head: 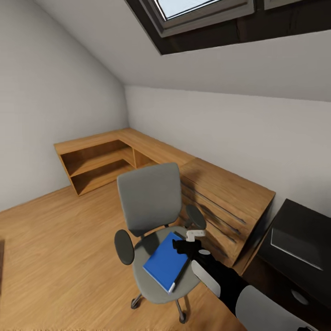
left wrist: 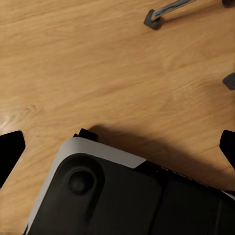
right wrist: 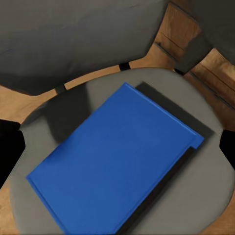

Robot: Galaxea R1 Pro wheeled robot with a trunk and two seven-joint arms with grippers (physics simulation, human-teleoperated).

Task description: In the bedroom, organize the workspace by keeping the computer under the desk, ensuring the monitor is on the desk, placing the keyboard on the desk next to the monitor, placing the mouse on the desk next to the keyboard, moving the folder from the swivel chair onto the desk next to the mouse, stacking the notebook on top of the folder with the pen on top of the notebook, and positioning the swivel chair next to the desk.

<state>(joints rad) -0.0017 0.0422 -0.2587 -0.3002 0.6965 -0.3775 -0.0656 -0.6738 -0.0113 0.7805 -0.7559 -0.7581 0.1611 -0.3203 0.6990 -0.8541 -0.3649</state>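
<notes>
The grey swivel chair (head: pixel 149 197) stands mid-room beside the wood cabinet. On its seat (right wrist: pixel 210 196) lies the blue folder (head: pixel 165 261) (right wrist: pixel 115 159), flat and askew. My right gripper (head: pixel 183 247) (right wrist: pixel 117 149) hovers open just above the folder's far right part, its black fingertips (right wrist: pixel 10 147) wide apart and holding nothing. My left gripper (left wrist: pixel 117 149) is open too, hanging over bare floor. The black-topped desk (head: pixel 317 216) shows at the lower right, with the grey notebook (head: pixel 296 248) flat on it. The monitor, keyboard, mouse, computer and pen are out of view.
A light wood cabinet (head: pixel 225 202) with bar handles stands between the chair and the desk. A low L-shaped wood shelf (head: pixel 99 161) runs along the far walls. Open wood floor (head: pixel 55 248) lies left of the chair. Chair feet (left wrist: pixel 156 19) and my own base (left wrist: pixel 122 196) are below the left gripper.
</notes>
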